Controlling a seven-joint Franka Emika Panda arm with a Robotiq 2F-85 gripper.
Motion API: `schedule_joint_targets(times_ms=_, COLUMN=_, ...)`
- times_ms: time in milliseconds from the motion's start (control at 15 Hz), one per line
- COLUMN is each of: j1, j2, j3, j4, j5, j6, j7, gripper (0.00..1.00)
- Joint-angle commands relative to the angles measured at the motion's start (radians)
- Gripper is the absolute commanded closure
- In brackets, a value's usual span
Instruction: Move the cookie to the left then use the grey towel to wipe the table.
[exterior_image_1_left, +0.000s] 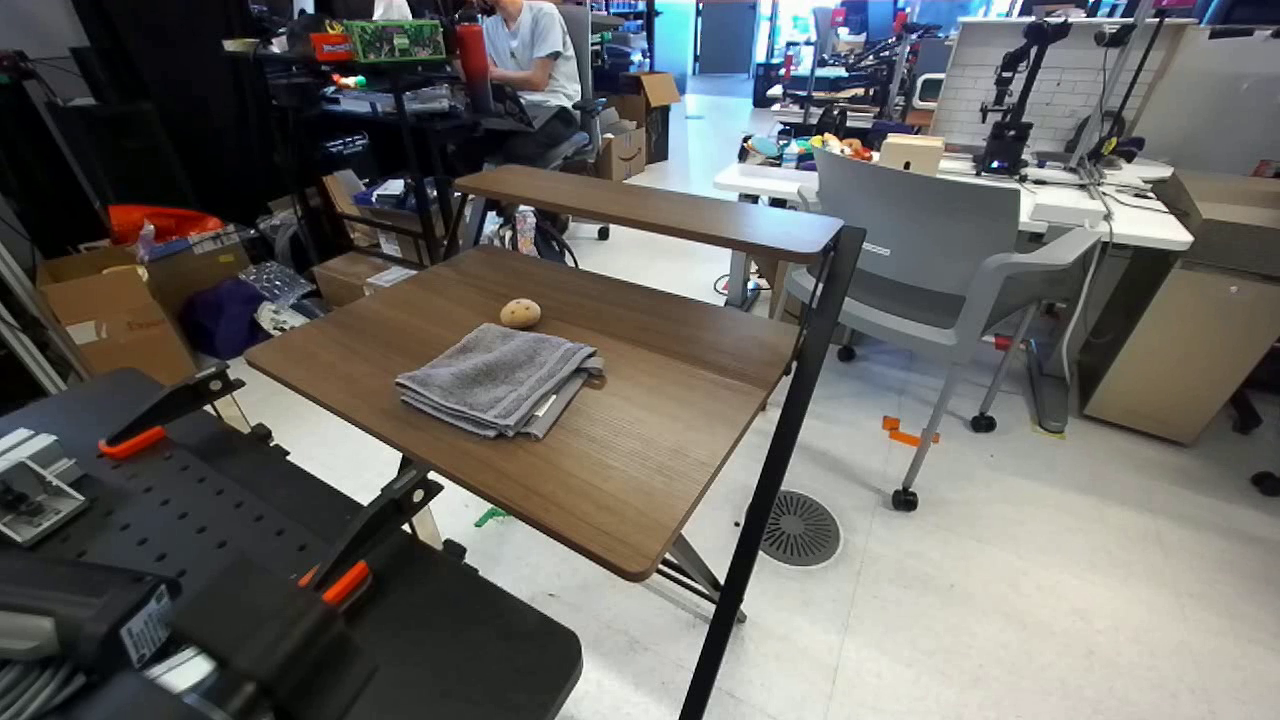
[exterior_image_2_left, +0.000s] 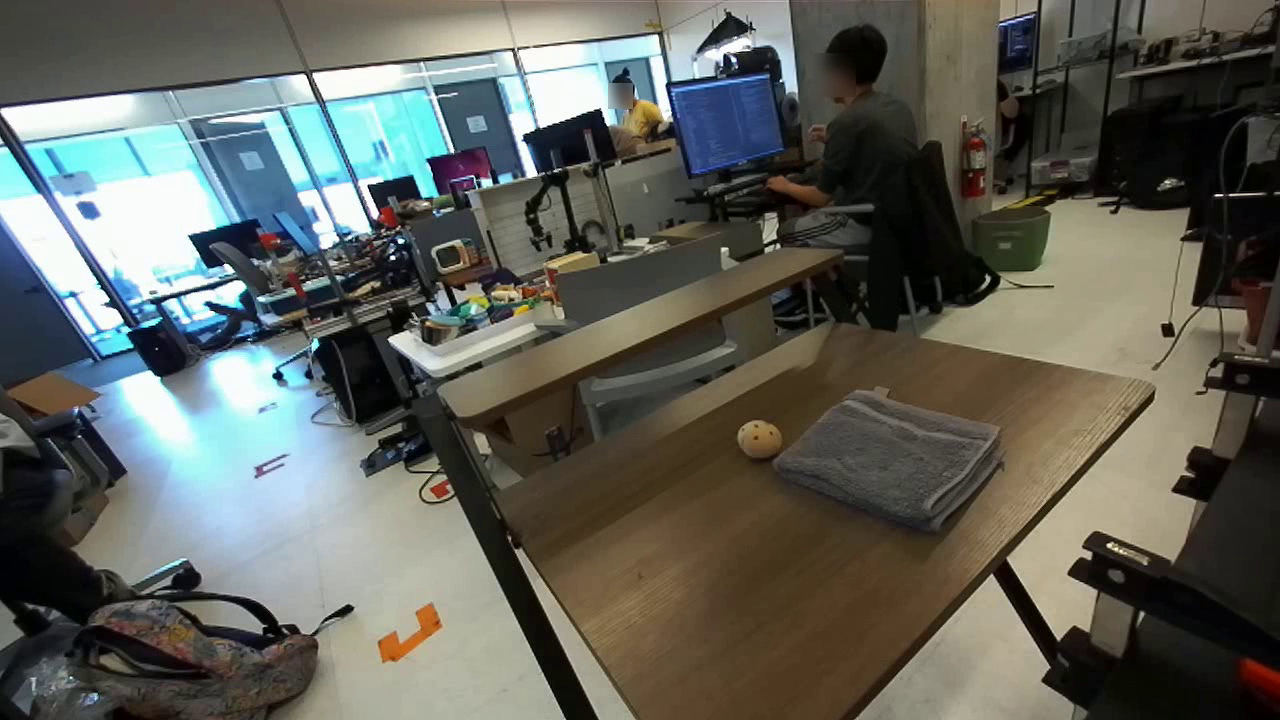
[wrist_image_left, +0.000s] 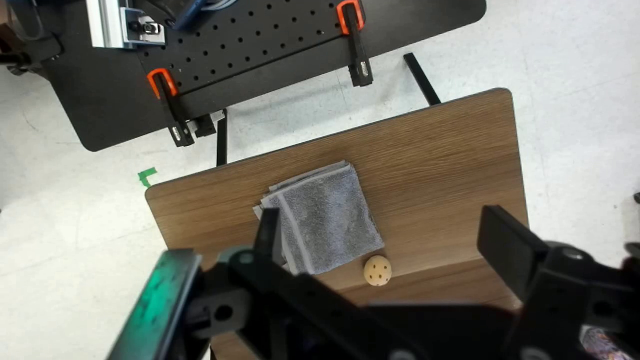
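The cookie (exterior_image_1_left: 520, 313), a small tan lump with dark dots, rests on the brown wood-grain table (exterior_image_1_left: 660, 470). Right beside it lies the grey towel (exterior_image_2_left: 890, 455), folded into a rough square; in the wrist view the cookie (wrist_image_left: 377, 270) sits just off one corner of the towel (wrist_image_left: 330, 220). My gripper (wrist_image_left: 382, 225) is open high above the table, its fingers wide apart with nothing held. From the wrist camera, the cookie and most of the towel appear between the two fingers, and one finger covers part of the towel's edge. Neither exterior view shows the gripper.
A raised shelf (exterior_image_1_left: 650, 210) runs along one long side of the table, with a slanted black leg (exterior_image_1_left: 790, 440) at its end. Opposite, across a gap, stands a black bench (wrist_image_left: 220, 65) with orange-tipped clamps (wrist_image_left: 357, 45). A grey chair (exterior_image_1_left: 930, 240) stands behind the shelf.
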Motion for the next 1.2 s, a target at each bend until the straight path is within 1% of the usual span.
schedule_joint_targets(times_ms=0, j1=0.003, j2=0.001, j3=-0.003, j4=0.002, j5=-0.001, j6=-0.002, j7=0.001, gripper=0.00)
schedule_joint_targets(times_ms=600, j1=0.003, j2=0.001, j3=-0.003, j4=0.002, j5=-0.001, j6=-0.002, j7=0.001, gripper=0.00)
schedule_joint_targets(times_ms=667, j1=0.002, j2=0.019, j3=-0.013, j4=-0.002, j5=0.004, j6=0.049, j7=-0.024, gripper=0.00)
schedule_joint_targets(times_ms=867, j1=-0.030, j2=0.132, j3=-0.035, j4=0.029, j5=-0.053, j6=0.276, j7=-0.065, gripper=0.00)
schedule_joint_targets(times_ms=1000, j1=-0.059, j2=0.241, j3=-0.061, j4=0.054, j5=-0.073, j6=0.408, j7=-0.048, gripper=0.00)
schedule_joint_targets(times_ms=1133, j1=-0.076, j2=0.352, j3=-0.086, j4=0.074, j5=-0.075, j6=0.504, j7=-0.030, gripper=0.00)
